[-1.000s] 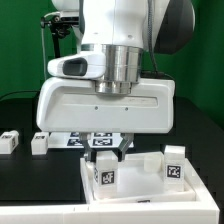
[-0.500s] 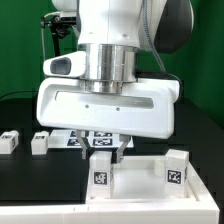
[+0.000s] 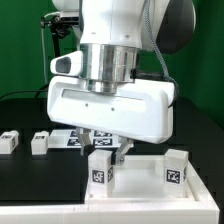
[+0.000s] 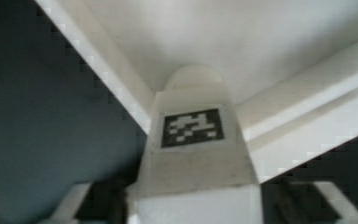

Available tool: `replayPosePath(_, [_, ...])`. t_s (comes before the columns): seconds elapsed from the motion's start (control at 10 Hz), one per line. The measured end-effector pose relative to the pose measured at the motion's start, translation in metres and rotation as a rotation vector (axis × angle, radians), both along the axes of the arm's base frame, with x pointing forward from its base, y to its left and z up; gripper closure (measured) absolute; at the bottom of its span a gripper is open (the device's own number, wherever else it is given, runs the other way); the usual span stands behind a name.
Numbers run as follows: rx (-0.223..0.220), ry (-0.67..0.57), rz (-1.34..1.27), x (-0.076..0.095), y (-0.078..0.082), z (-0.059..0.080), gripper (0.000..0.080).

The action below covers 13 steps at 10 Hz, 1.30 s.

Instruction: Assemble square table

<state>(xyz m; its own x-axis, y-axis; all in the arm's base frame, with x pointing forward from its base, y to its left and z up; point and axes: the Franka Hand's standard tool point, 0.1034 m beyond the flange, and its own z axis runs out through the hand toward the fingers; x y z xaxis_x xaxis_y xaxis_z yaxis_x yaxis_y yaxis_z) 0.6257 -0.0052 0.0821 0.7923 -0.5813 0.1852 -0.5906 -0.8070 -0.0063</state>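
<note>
Top (image 3: 140, 182) lies below claw (image 3: 104, 150). Leg (image 3: 101, 171) upright in top's corner, between jaws; jaws parted, gap each side. Beside claw, on top: second leg (image 3: 177, 167), upright. Step: seating leg, seemingly done. Next: lift straight clear, fetch loose leg (image 3: 40, 143) off to claw's side.

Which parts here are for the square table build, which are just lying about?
Job: white plastic square tray-like tabletop; short white tagged square leg standing on it; second standing leg; two loose white legs beside it.
Lying about: thin flat white marker board; long white border rail.
</note>
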Motion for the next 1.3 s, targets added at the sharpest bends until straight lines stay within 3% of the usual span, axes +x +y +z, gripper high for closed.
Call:
replayPosePath(0.1, [-0.001,0.0,0.005,0.0,0.0,0.0,0.0225])
replayPosePath(0.2, [-0.003,-0.002,0.044,0.001,0.001,0.005,0.0225])
replayPosePath(0.3, [0.008,-0.01,0.047,-0.003,0.003,0.016,0.0163])
replayPosePath(0.4, [0.032,-0.016,0.042,-0.013,0.005,0.031,0.0153])
replayPosePath(0.6, [0.067,-0.026,-0.003,-0.031,0.019,0.045,0.015])
replayPosePath(0.7, [0.066,-0.028,0.0,-0.034,0.031,0.042,0.015])
replayPosePath(1.1, [0.072,-0.031,-0.011,-0.035,0.029,0.04,0.015])
replayPosePath(1.3, [0.097,-0.046,-0.135,-0.057,0.03,0.029,0.015])
